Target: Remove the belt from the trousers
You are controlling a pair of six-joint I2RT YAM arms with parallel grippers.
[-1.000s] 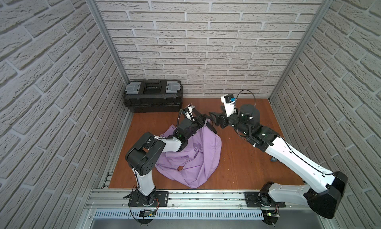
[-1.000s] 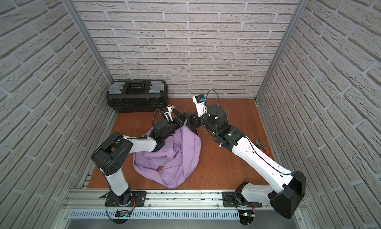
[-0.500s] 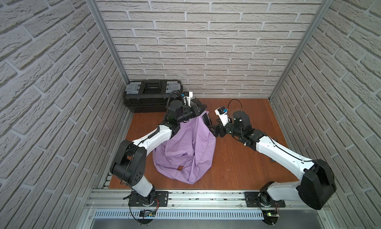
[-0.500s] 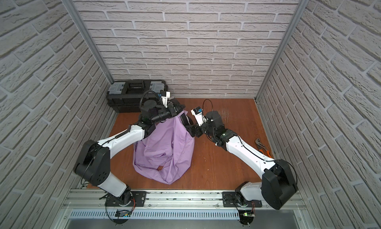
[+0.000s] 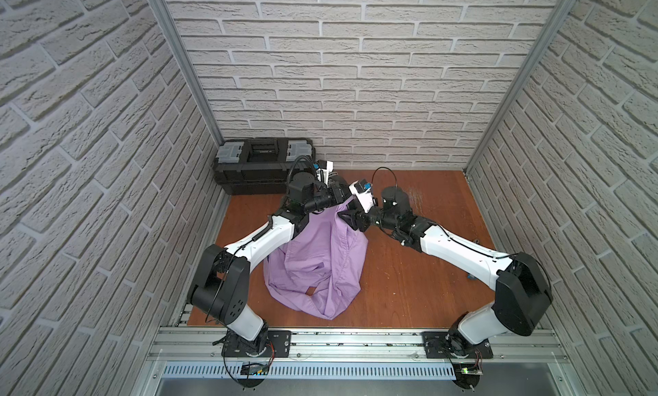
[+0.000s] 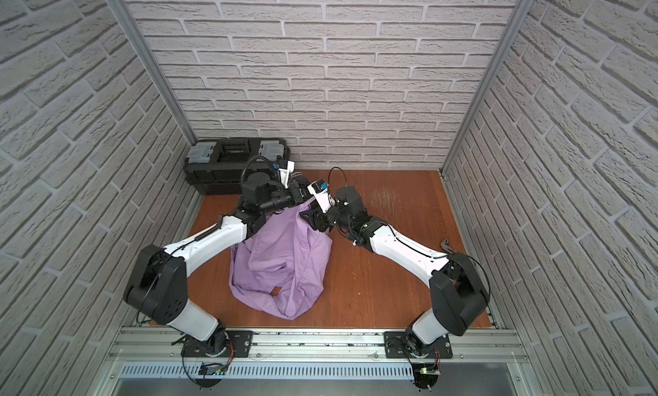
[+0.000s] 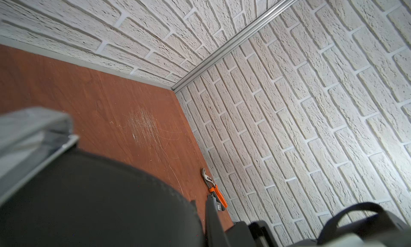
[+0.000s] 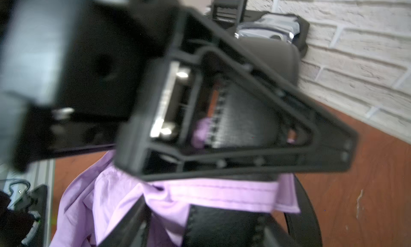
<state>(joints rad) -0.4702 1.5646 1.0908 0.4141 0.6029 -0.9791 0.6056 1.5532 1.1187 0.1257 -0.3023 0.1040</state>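
The lilac trousers (image 5: 320, 262) hang from their waistband in both top views, legs piled on the floor (image 6: 281, 269). My left gripper (image 5: 342, 195) is shut on the waistband and holds it up. My right gripper (image 5: 348, 218) is right beside it at the same bunched cloth. In the right wrist view the black stitched belt (image 8: 222, 230) lies under the waistband edge (image 8: 222, 193) and between my right jaws. Those jaws stand partly open. One of the left gripper's fingers (image 8: 244, 166) sits just above the waistband. The left wrist view shows blurred dark shapes near its jaws, with the floor, brick walls and pliers beyond.
A black toolbox (image 5: 260, 162) stands in the back left corner, just behind my left wrist. Orange-handled pliers (image 7: 214, 190) lie against the right wall. Brick walls close in three sides of the wooden floor (image 5: 427, 287). The two wrists are nearly touching.
My left arm lifted the waistband higher. My right gripper came in from above and the right to the waistband, and its jaws have narrowed.
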